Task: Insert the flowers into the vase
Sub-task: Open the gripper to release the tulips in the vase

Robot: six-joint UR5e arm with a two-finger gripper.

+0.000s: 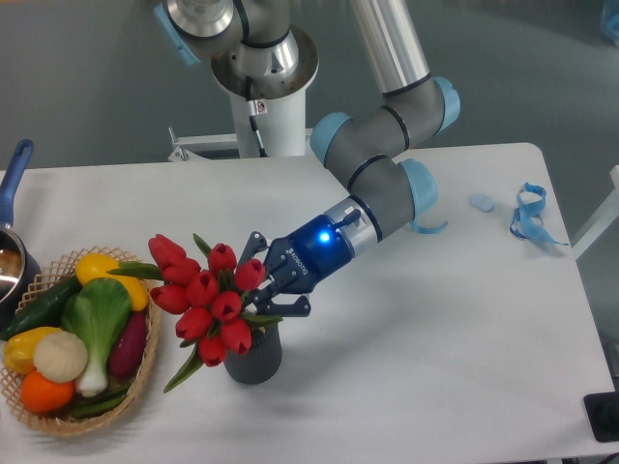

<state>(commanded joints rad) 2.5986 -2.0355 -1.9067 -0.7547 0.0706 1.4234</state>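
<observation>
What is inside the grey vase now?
The flowers rise from the vase, with the gripper at their stems. The blooms cover the mouth, so the stem ends are hidden.

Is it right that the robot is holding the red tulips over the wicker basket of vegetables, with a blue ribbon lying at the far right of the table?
Not quite. In the fixed camera view the gripper holds the flowers over the dark grey vase, not the wicker basket, which sits to the left with the toy vegetables. The blue ribbon is indeed at the table's far right.
</observation>
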